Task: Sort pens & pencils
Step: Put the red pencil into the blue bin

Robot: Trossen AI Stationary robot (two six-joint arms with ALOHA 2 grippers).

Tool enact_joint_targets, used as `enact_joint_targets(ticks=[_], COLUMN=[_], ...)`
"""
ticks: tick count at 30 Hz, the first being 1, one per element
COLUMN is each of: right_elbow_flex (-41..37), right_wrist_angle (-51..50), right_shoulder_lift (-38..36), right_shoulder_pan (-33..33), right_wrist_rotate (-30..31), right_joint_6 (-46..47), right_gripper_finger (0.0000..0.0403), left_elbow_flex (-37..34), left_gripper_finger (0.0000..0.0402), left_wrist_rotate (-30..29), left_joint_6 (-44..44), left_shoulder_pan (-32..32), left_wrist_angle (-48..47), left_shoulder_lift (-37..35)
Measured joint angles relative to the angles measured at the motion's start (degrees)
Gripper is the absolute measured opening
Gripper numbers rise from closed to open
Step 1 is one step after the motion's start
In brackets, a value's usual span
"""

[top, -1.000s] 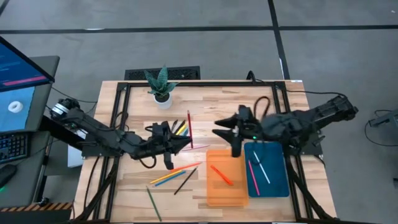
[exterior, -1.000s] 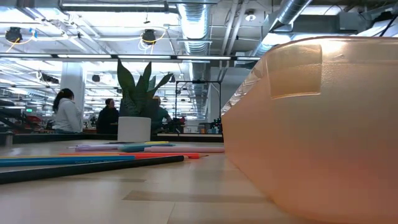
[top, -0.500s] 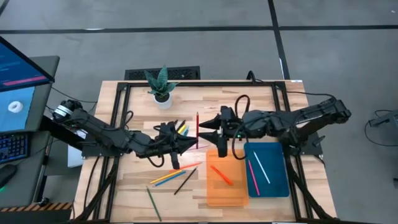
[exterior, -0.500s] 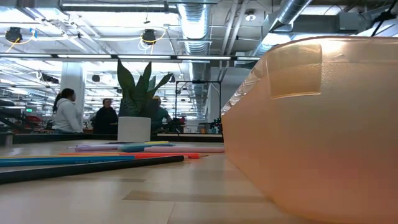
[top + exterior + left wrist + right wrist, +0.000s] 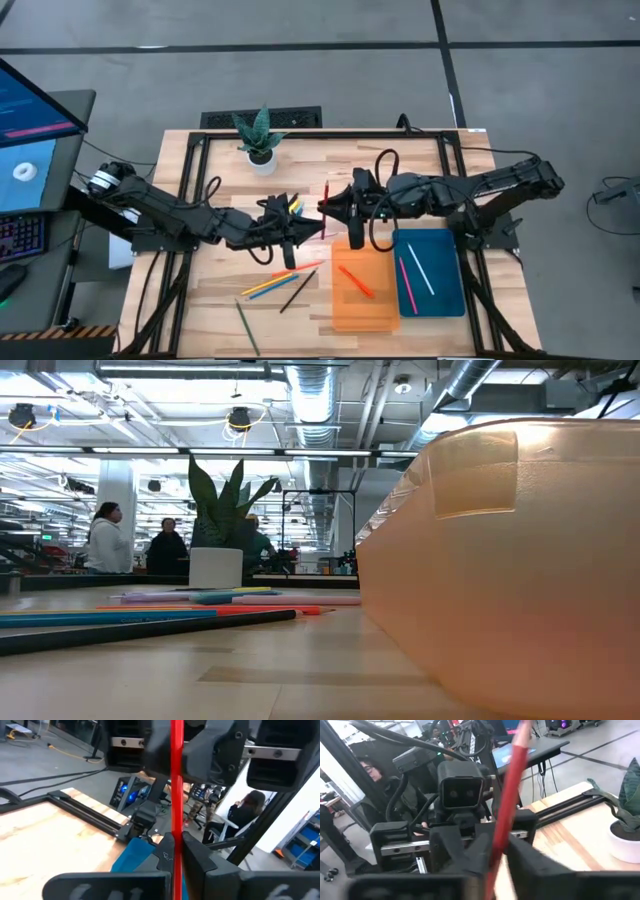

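Pencils: one red (image 5: pixel 324 207), two grippers

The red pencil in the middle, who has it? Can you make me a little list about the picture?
Thing held: thin red pencil, up off the table
Left gripper: jaws shut on the red pencil
Right gripper: jaws closed around the same pencil
Flat orange tray: one orange stick inside
Flat blue tray: one pink stick, one white stick
Wooden table: loose coloured sticks beside the left arm
Back of table: small potted plant
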Motion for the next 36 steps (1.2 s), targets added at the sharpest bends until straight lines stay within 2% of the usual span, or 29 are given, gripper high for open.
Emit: enact_joint_targets(ticks=[1, 2, 7, 12, 14, 17, 21, 23, 25, 27, 30, 33, 36], right_elbow_flex=[0.0, 0.0, 0.0, -0.11, -0.03, 0.07, 0.09, -0.45, -3.21, -7.34, -14.73, -21.38, -25.41], right_wrist_angle=[0.3, 0.34, 0.2, -1.76, -6.04, -17.94, -46.34, -62.56, -72.77, -75.26, -70.04, -62.91, -59.96], right_shoulder_lift=[0.0, -0.02, -0.01, -3.48, -7.18, -13.08, -19.93, -20.97, -21.28, -21.11, -20.93, -19.03, -16.37], right_shoulder_pan=[0.0, 0.0, -0.2, -0.73, -1.05, -1.09, 1.39, 5.05, 10.36, 16.24, 25.27, 32.67, 37.17], right_wrist_rotate=[-0.28, -0.24, -0.16, 1.49, 4.06, 8.04, 10.18, 11.8, 11.5, 8.26, 4.61, 4.3, 4.29], right_joint_6=[0.04, -0.04, 0.83, 0.01, 0.0, 3.18, 19.36, 31.12, 42.08, 51.32, 63.51, 75.53, 85.69], right_gripper_finger=[0.0035, 0.0025, 0.0025, 0.0025, 0.0025, 0.0025, 0.0025, 0.0025, 0.0025, 0.0025, 0.0025, 0.0025, 0.0025], left_elbow_flex=[0.0, 0.0, 0.0, 0.02, 0.02, 0.02, 0.02, 0.02, 0.02, 0.02, 0.02, 0.02, 0.02], left_gripper_finger=[0.0003, 0.0003, 0.0011, 0.0042, 0.0058, 0.0082, 0.0105, 0.011, 0.0111, 0.011, 0.0106, 0.0102, 0.01], left_wrist_rotate=[-0.16, -0.03, -0.31, -2.01, -1.91, -1.9, -1.87, -1.23, 0.16, 1.8, 4.03, 4.67, 5.16], left_joint_6=[0.13, 0.2, -0.47, -2.13, -2.89, -6.04, -12.62, -16.62, -20.3, -23.46, -26.84, -29.08, -31.1], left_shoulder_pan=[0.07, 0.14, 0.1, 0.04, -0.02, -0.01, 0.04, 0.03, 0.04, 0.01, -0.25, -0.81, -1.38], left_wrist_angle=[0.0, 0.09, -0.74, -1.06, -2.12, -5.41, -13.36, -18.23, -23.14, -27.23, -32.24, -36.16, -39.72], left_shoulder_lift=[0.0, 0.0, 0.0, -0.09, -0.09, -0.09, -0.09, -0.09, -0.07, -0.07, -0.07, -0.07, -0.07])
